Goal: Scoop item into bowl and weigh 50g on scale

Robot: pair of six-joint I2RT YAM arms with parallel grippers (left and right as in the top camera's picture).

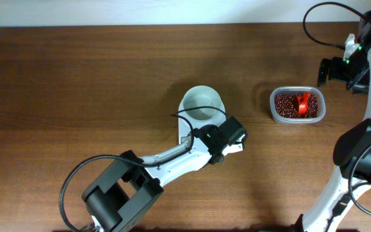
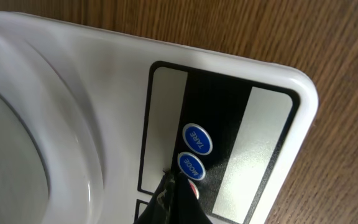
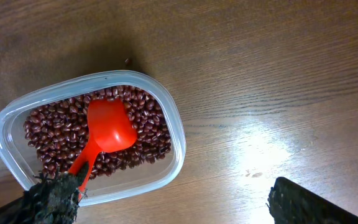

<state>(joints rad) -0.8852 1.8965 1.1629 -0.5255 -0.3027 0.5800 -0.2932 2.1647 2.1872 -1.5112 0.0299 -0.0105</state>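
The white bowl (image 1: 203, 105) stands on the white scale (image 1: 184, 134), which my left arm mostly hides. My left gripper (image 1: 227, 138) is shut, and its tip (image 2: 173, 186) rests on the scale's button panel (image 2: 229, 124), just below the blue MODE button (image 2: 191, 165) and against a red button (image 2: 195, 190). The bowl's wall (image 2: 23, 124) fills the left of that view. The red-brown beans (image 1: 287, 107) lie in a clear tub (image 1: 297, 119) with an orange-red scoop (image 1: 302, 101) resting on them. My right gripper (image 1: 332, 69) is open and empty, to the tub's upper right.
In the right wrist view the tub (image 3: 173, 134), beans (image 3: 55, 127) and scoop (image 3: 107, 127) lie ahead of my open fingers (image 3: 173, 205). One loose bean (image 3: 127, 61) lies on the wood beside the tub. A blue TARE button (image 2: 197, 138) sits above MODE.
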